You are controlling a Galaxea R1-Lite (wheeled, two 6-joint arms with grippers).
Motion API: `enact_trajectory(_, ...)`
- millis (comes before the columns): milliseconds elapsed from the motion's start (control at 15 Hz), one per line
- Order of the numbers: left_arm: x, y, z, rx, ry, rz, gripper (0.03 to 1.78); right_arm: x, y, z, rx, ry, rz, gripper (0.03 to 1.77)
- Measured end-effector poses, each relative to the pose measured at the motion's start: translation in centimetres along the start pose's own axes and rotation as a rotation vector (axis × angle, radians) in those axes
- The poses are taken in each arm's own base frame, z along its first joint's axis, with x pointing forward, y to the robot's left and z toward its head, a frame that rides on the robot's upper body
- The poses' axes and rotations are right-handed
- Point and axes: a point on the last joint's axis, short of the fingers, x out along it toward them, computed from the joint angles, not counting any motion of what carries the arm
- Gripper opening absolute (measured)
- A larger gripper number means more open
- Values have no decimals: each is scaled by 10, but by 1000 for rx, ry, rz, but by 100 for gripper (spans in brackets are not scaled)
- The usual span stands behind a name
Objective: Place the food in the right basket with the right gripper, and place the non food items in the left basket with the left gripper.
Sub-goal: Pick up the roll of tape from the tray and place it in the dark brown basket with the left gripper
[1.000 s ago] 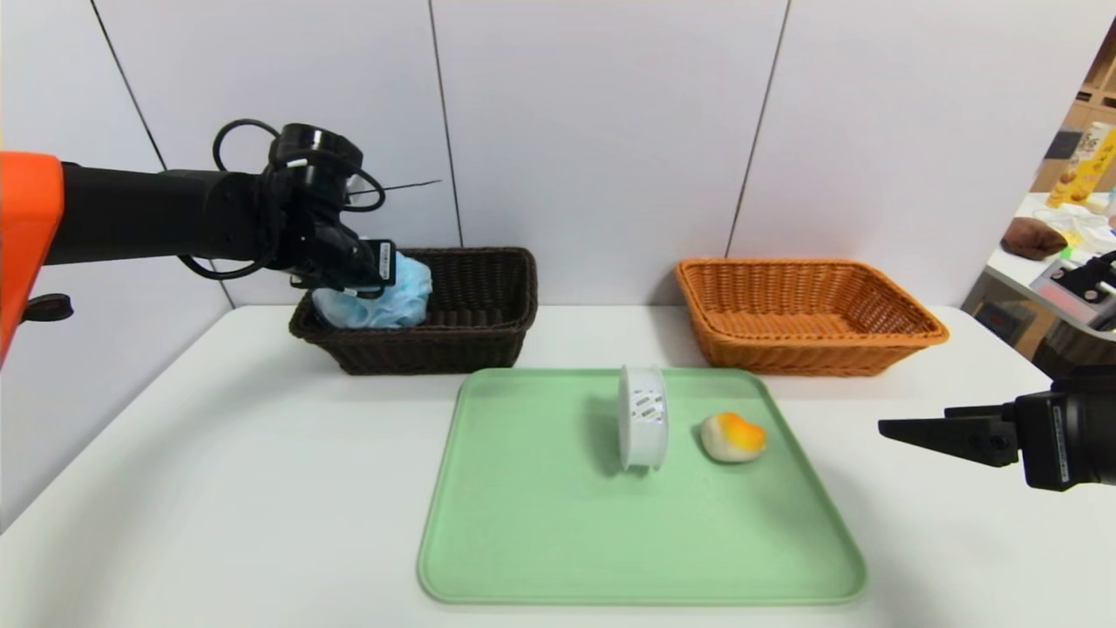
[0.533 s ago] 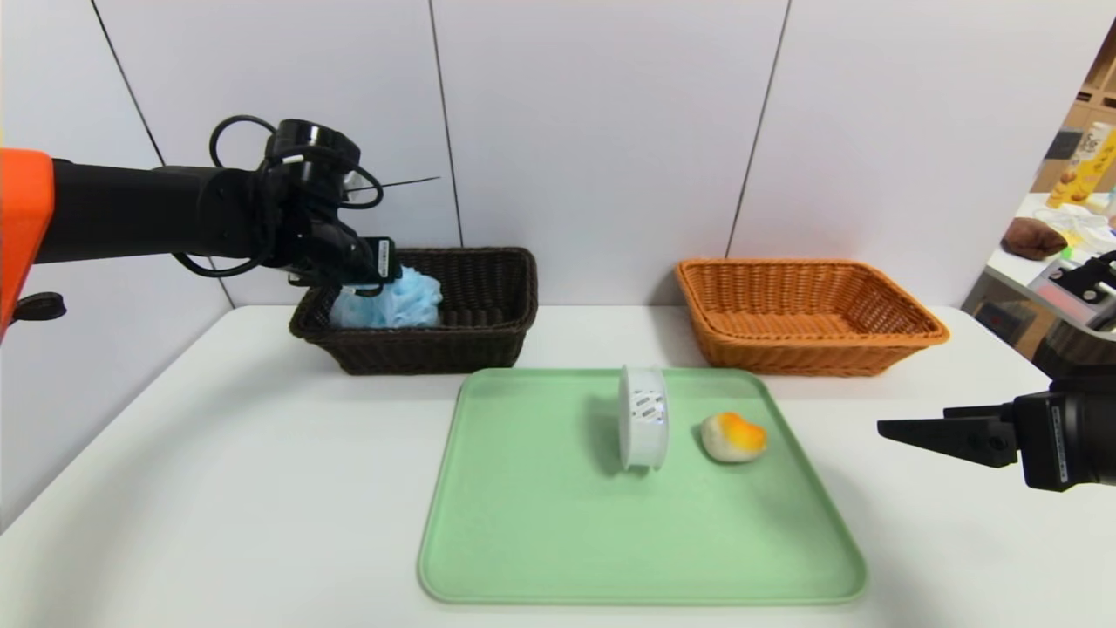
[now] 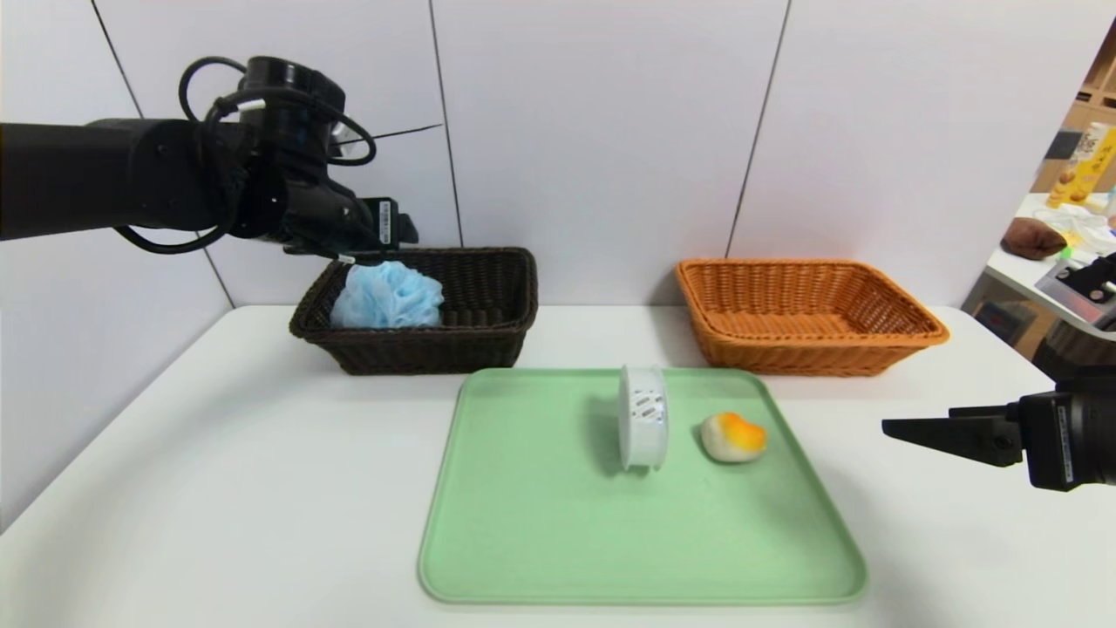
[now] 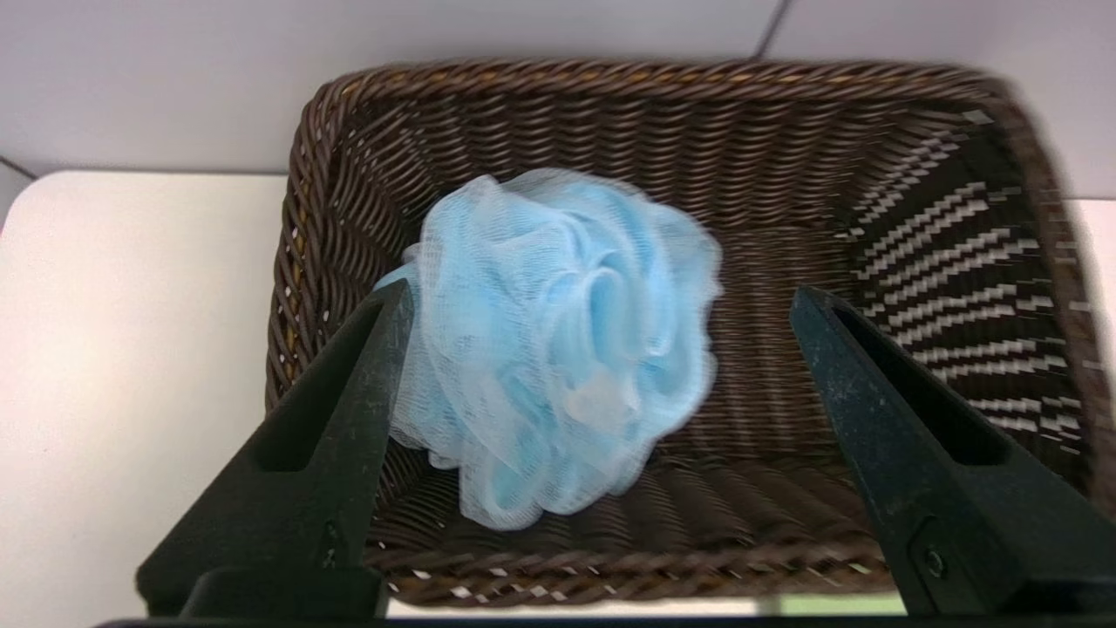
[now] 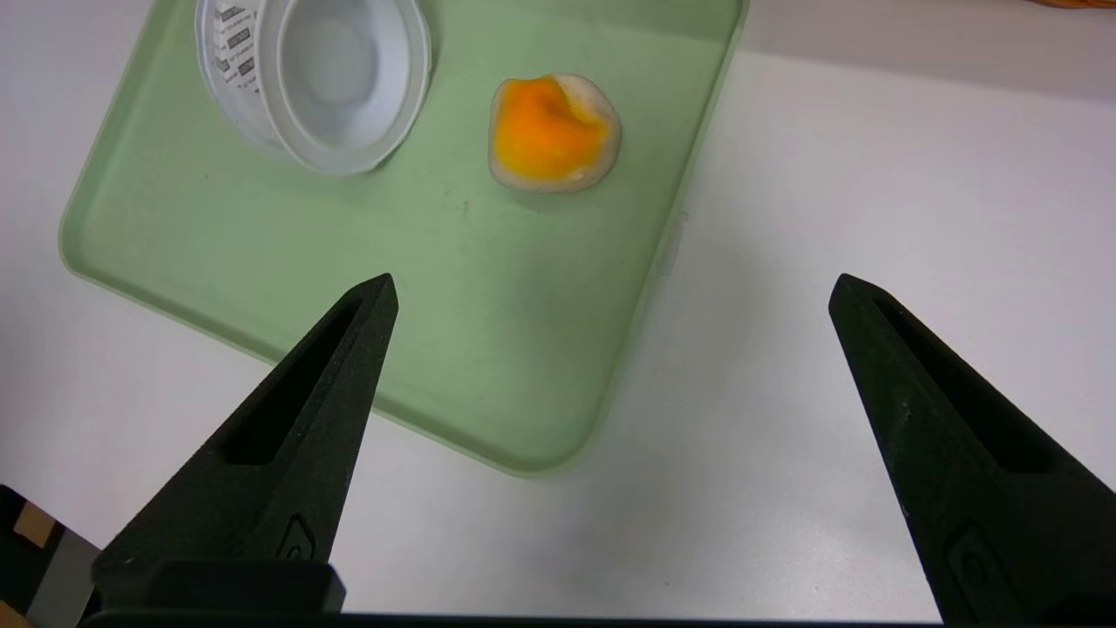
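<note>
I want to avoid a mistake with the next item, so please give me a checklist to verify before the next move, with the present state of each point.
1. Blue mesh puff inside the dark basket: ok.
2. Left gripper open, over the dark basket, holding nothing: ok.
3. White round container in the dark basket: not ok, on the green tray.
4. Bun-like food in the orange basket: not ok, on the tray.
5. Right gripper open and empty: ok.
</note>
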Motion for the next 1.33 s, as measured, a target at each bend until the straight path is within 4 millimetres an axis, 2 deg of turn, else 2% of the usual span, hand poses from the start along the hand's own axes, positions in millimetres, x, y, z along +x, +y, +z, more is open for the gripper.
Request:
enact_trajectory(200,-41,-30,1,39,-21,-95,160,-1,-1,0,3,-2,-3,171)
enact_trajectory(400,-74,-57,-20,75,21,-191,163,-1,-1,-3,7,1,-5,171)
enact_trajectory(667,-107,-89,-50,117,81,-314,166,-2,-1,-8,12,6,-9,171)
enact_trajectory(933,-127,-125,-73,173,128,-412,167,-2,-1,-10,14,11,-7,171)
enact_trajectory(1333,-122,-173,-93,254,143,-401,169,0,-4,-14,26,23,-15,171)
